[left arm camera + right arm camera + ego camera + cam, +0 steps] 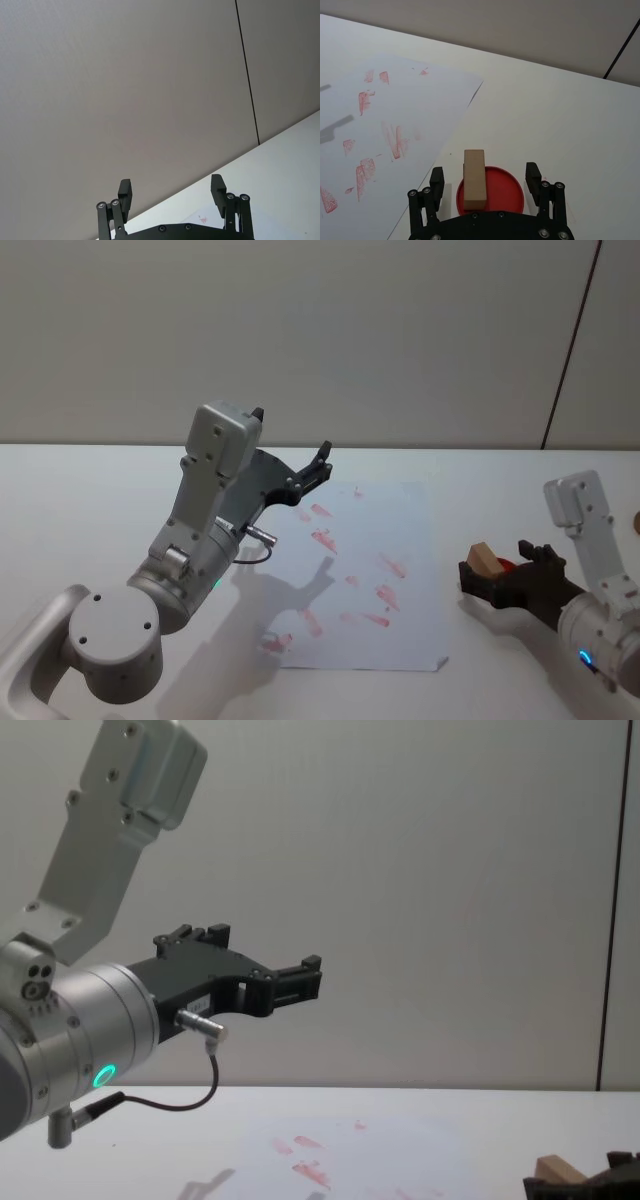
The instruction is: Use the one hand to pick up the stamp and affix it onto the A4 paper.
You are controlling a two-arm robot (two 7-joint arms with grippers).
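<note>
The stamp (474,179) sits on a red ink pad (507,192) just right of the A4 paper (400,530), probably to take ink. The right gripper (485,172) straddles it with jaws wide and a gap on each side, holding nothing, apparently lined up to close. The left gripper (318,465) hangs raised over the paper's far-left corner, open and empty, out of the way.

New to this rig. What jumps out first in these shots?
The wooden stamp stands on a round red ink pad on the robot's right, and the right gripper is open, with a finger on either side of it, not touching. Left of that lies the A4 paper, scattered with red stamp marks. The left gripper hangs open, raised near the paper's left edge.
</note>
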